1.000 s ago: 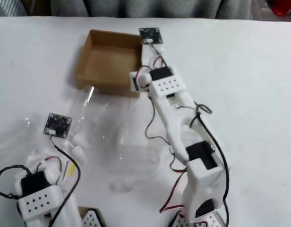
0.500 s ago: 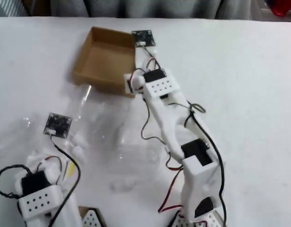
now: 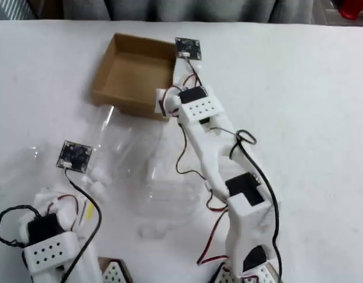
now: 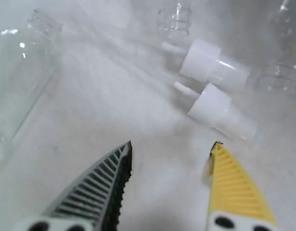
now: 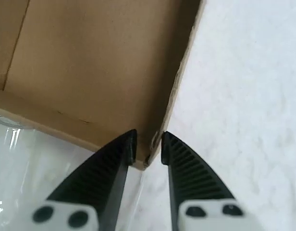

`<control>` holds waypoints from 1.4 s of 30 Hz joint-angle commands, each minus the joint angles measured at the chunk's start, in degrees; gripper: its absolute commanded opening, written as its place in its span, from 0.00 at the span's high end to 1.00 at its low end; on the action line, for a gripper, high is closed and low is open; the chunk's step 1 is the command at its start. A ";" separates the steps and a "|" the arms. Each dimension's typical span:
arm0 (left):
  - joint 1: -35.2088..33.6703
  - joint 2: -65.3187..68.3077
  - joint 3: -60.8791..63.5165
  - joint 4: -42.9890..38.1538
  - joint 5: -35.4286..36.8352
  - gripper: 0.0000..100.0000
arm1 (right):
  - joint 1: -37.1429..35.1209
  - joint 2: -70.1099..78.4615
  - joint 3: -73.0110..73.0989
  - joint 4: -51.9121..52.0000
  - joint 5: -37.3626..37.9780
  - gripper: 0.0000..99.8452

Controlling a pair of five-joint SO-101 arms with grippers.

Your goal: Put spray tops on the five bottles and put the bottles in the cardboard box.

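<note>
My left fingers, one grey and one yellow, are spread wide with nothing between them, low over the white surface at its near left part. Just ahead of them lie two white plastic spray tops, side by side on their sides with their thin nozzles pointing the same way. The nearer one is closer to my yellow finger but does not touch it.

Around the tops lie several clear plastic bottles, with one long body off to the side of my grey finger. An open, uncapped neck shows beyond the tops. From above, these bottles are scattered on the surface between my two arms. One lies right beside the near wall of the brown cardboard box. I cannot count them for certain, since they are see-through against the white.

My right arm is stretched out to the box's near right corner. My right fingers, both black, are drawn close together and pinch the box wall at that corner, one inside and one outside. The box sits flat with its open side up, at the far left-centre of the surface. Its brown floor is bare where I can see it. Clear plastic lies against the outside of its near wall.
</note>
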 commanded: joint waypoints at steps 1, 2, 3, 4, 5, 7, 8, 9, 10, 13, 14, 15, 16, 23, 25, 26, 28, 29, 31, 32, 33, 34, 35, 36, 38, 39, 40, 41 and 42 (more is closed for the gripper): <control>0.92 -0.92 -0.26 -0.79 0.70 0.75 | -1.36 0.40 -2.11 -1.19 -0.35 0.94; 0.92 -0.92 -0.18 -0.79 0.70 0.75 | -1.63 1.10 -2.11 -1.45 -0.26 0.94; 0.92 -0.92 -0.18 -0.79 0.70 0.75 | -1.80 1.89 -2.11 -2.15 -0.26 0.94; 0.92 -0.92 -0.18 -0.79 0.70 0.75 | -1.80 2.68 -2.37 -2.24 -0.18 0.94; 0.75 -0.92 -0.18 -0.79 0.70 0.75 | -1.80 3.21 -2.46 -2.42 -0.18 0.96; 0.75 -0.92 -0.18 -0.79 0.70 0.75 | -1.36 3.65 -2.55 -2.42 -0.09 0.99; 0.75 -0.92 -0.18 -0.79 0.70 0.75 | -0.84 3.56 -2.55 -2.15 -0.09 0.98; 0.75 -0.92 -0.18 -0.79 0.70 0.75 | -0.48 3.03 -2.55 -1.01 -0.09 0.98; 0.75 -0.92 -0.18 -0.79 0.70 0.75 | -0.13 2.33 -2.55 0.31 -0.09 0.99; 0.75 -0.92 -0.18 -0.79 0.70 0.75 | 0.04 -0.84 -2.55 5.41 0.09 0.98; 0.75 -0.92 -0.18 -0.79 0.70 0.75 | 0.48 -1.80 -2.46 7.25 0.18 0.98; 0.75 -0.92 -0.18 -0.79 0.70 0.75 | 0.84 -2.77 -2.46 8.84 1.23 0.98; 0.75 -0.92 -0.18 -0.79 0.70 0.75 | 1.10 -3.74 -2.46 10.07 3.34 0.98; 0.75 -0.92 -0.18 -0.88 0.70 0.75 | 5.76 -7.52 -2.29 13.93 18.20 0.98; 0.75 -0.92 -0.18 -0.88 0.70 0.75 | 7.52 -7.87 -2.46 14.29 21.27 0.98; 0.75 -0.92 -0.18 -0.88 0.70 0.75 | 8.13 -7.87 -2.46 14.29 22.77 0.98; 0.75 -0.92 -0.18 -0.88 0.70 0.75 | 9.36 -7.69 -2.37 14.29 25.58 0.98; 0.75 -0.92 -0.18 -0.88 0.70 0.75 | 9.98 -7.43 -2.20 14.29 27.08 0.98; 0.84 -0.92 -0.18 -0.88 0.62 0.75 | 11.21 -7.25 -1.93 14.37 29.36 0.98; 0.84 -0.92 -0.18 -0.88 0.62 0.75 | 11.74 -7.25 -1.49 14.73 30.59 0.98; 0.84 -0.92 -0.18 -0.88 0.62 0.75 | 12.09 -7.34 -1.14 14.90 32.18 0.98; 0.92 -0.92 -0.18 -0.88 0.62 0.75 | 12.09 -7.34 -0.70 14.99 33.85 0.98; 0.92 -0.92 -0.18 -0.88 0.62 0.75 | 11.91 -7.34 -0.35 15.08 35.96 0.98; 0.92 -0.92 -0.18 -0.88 0.62 0.75 | 11.47 -7.34 0.35 15.08 38.15 0.98; 0.92 -0.92 -0.18 -0.88 0.62 0.75 | 11.03 -7.87 2.02 15.08 41.32 0.98; 0.92 -0.92 -0.18 -0.88 0.62 0.75 | 10.86 -7.87 2.64 15.08 42.29 0.98; 0.92 -0.92 -0.18 -0.88 0.62 0.75 | 10.86 -7.87 3.08 15.08 42.81 0.98; 0.92 -0.92 -0.18 -0.88 0.62 0.75 | 10.95 -7.87 3.43 15.08 43.08 0.98; 0.92 -0.92 -0.18 -0.79 0.62 0.75 | 10.95 -7.87 3.52 15.08 43.43 0.98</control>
